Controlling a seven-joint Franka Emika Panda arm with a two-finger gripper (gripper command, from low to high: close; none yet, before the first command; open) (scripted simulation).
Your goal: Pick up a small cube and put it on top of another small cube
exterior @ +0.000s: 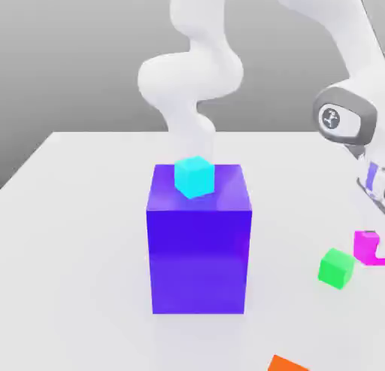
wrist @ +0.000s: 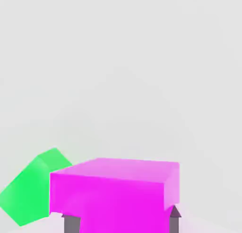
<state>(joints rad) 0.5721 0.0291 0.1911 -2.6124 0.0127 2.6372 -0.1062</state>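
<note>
Now, pink cube: the small magenta cube point(wrist: 113, 192) sits between the two dark fingertips point(wrist: 71, 223) in the hand view, one tip at each lower side of it; in the exterior view it shows at the far right edge point(exterior: 366, 245), low over the table, partly cut off by the frame

Gripper: the gripper point(wrist: 123, 220) has its jaws drawn in narrow against the magenta cube's two sides, holding it; whether the cube rests on the table or hangs just above it cannot be told

Green cube: a small green cube point(exterior: 336, 269) lies just beside the magenta one, toward the exterior view's left of it and a little nearer the camera; in the hand view it appears tilted at an angle point(wrist: 28, 189) behind the magenta cube's edge; touching or apart cannot be told

Big block: a tall purple-blue block point(exterior: 198, 249) stands upright near the middle of the table, well apart from the two small cubes

On the block: a small cyan cube point(exterior: 195, 175) rests on the block's top face, near its middle

Orange piece: an orange corner point(exterior: 284, 363) shows at the bottom edge of the exterior view; its shape cannot be told

Arm: the white arm point(exterior: 192, 76) rises behind the block and bends over to the exterior view's right; its grey-ringed wrist point(exterior: 342, 120) hangs above the magenta cube

Surface: a plain white table point(exterior: 83, 234); smooth and pale

Room: a flat grey backdrop point(exterior: 68, 53) behind the table
</note>
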